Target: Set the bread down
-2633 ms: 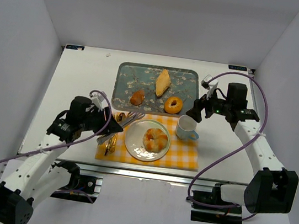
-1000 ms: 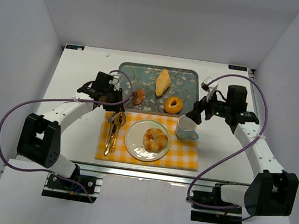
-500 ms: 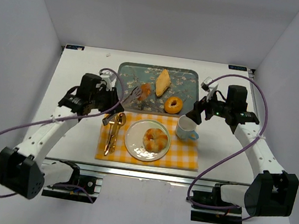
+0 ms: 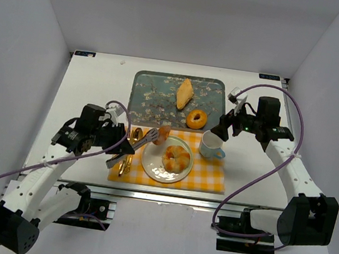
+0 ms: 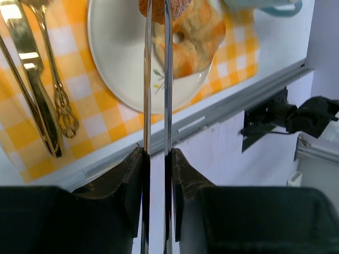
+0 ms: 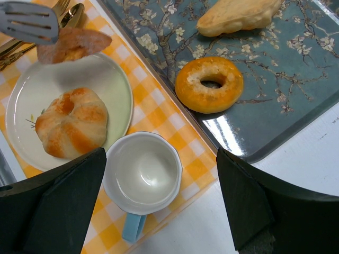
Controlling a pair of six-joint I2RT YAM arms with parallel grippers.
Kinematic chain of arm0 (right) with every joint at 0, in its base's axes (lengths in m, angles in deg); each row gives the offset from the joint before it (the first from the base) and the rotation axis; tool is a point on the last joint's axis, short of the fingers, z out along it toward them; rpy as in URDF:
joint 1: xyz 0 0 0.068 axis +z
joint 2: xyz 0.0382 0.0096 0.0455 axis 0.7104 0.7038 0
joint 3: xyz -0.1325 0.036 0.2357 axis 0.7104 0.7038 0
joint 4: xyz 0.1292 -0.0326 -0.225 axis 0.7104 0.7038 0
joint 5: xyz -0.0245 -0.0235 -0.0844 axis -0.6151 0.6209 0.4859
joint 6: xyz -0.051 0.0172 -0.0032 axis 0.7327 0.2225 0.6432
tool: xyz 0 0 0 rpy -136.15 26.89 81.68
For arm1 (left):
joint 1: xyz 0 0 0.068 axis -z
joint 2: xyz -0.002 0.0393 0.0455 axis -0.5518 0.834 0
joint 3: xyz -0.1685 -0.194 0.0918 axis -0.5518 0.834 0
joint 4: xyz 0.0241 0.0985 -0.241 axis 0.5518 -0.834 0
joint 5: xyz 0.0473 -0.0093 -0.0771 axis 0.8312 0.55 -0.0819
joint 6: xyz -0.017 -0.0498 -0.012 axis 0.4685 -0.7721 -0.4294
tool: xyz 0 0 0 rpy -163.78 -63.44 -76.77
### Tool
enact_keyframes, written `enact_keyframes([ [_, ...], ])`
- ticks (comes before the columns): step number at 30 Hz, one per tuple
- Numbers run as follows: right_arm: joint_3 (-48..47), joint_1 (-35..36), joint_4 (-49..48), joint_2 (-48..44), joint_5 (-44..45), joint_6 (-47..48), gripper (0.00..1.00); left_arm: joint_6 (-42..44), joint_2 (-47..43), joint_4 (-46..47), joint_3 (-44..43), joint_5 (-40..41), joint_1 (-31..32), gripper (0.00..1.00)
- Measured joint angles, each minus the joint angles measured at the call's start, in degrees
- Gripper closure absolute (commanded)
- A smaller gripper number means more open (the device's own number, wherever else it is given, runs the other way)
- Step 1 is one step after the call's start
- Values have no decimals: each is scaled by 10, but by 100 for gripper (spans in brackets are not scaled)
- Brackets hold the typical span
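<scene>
Left wrist view: your left gripper (image 5: 157, 156) clamps the tongs (image 5: 148, 84), pinching 1 small bread piece (image 5: 157, 10) over the far rim of the plate (image 5: 114, 63). Likely light, soft, crumbly: grip its middle gently. Your right gripper (image 4: 221, 129) is spread, empty.

No text, label, brand, number or sign can be read

From this wrist I see my left pincer (image 5: 156, 159) clamped on a pair of steel tongs (image 5: 148, 79), whose two blades run straight up the frame, nearly together. Their tips pinch a small brown bread (image 5: 157, 8) at the top edge, over a white plate (image 5: 111, 58) carrying a round bun (image 5: 193, 37). Gold cutlery (image 5: 32, 79) lies left of the plate on a yellow checked cloth (image 5: 233, 58).
</scene>
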Motion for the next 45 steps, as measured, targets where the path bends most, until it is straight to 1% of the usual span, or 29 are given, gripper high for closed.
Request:
enact_keyframes([
  [7,0,0,0,0,-3,0,11,-13,-5,-26,38,-25,13,92],
  [9,0,0,0,0,-4,0,11,-15,0,-30,46,-28,18,83],
  [11,0,0,0,0,-4,0,11,-16,7,-32,52,-28,23,77],
  [12,0,0,0,0,-4,0,11,-16,10,-33,52,-28,24,66],
  [13,0,0,0,0,-4,0,11,-16,12,-33,52,-27,25,60],
  [15,0,0,1,0,-3,0,11,-17,12,-35,51,-23,26,55],
  [19,0,0,2,0,-4,0,11,-19,10,-38,41,-11,26,52],
  [29,1,0,2,-5,-4,0,11,-21,2,-40,-2,31,26,52],
  [35,1,0,2,-5,-4,0,11,-17,21,-39,-18,42,26,53],
  [37,1,0,2,-5,-4,1,11,-15,28,-39,-20,50,26,58],
  [38,1,0,2,-5,-4,1,10,-14,30,-39,-22,56,26,62],
  [39,1,0,2,-5,-4,1,11,-14,32,-40,-25,70,26,70],
  [41,1,0,2,-5,-4,1,11,-15,37,-38,-37,97,26,77],
  [43,1,0,2,-5,-4,1,11,-14,44,-29,-48,131,26,81],
  [45,1,0,2,-5,-4,1,11,-9,61,-14,-59,169,23,81],
])
